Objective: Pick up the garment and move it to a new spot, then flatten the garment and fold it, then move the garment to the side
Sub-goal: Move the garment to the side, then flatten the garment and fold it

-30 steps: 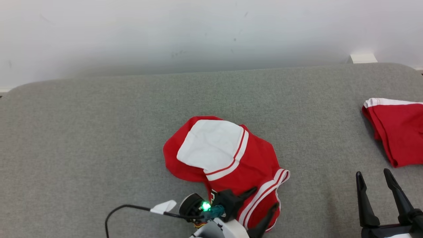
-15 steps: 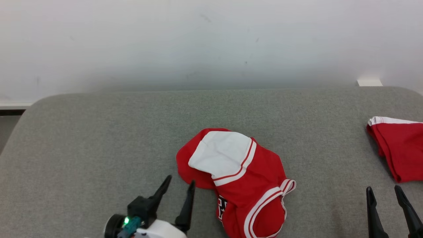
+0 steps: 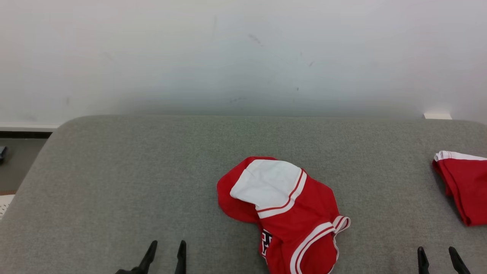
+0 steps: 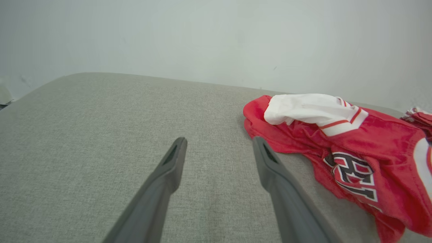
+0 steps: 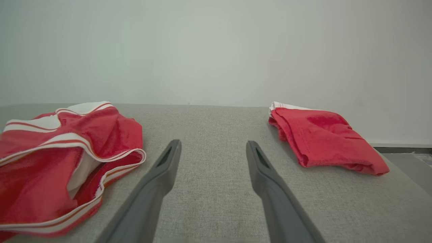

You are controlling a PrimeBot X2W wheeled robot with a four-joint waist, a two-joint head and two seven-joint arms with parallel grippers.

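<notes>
The garment point(image 3: 300, 213) is a crumpled red jersey with white trim, a white panel turned up on top and dark numerals on its near side. It lies in a heap on the grey padded table point(image 3: 133, 171), near the front middle. My left gripper point(image 3: 168, 245) is open and holds nothing, with its fingertips at the bottom edge, left of the garment and apart from it. Its wrist view has the garment point(image 4: 354, 145) to the right of the left gripper point(image 4: 219, 141). My right gripper point(image 3: 436, 251) is open at the lower right. The garment point(image 5: 67, 162) lies left of the right gripper point(image 5: 213, 143).
A second red garment point(image 3: 462, 186) lies folded at the table's right edge, to the right of my right fingers in the right wrist view point(image 5: 324, 138). A white wall point(image 3: 243, 57) stands behind the table. The table's rounded left corner and some floor show at the far left.
My left gripper has opened off the garment's near edge and drawn back to the left. The garment stays in its heap. The head camera has tilted, shifting the whole picture.
</notes>
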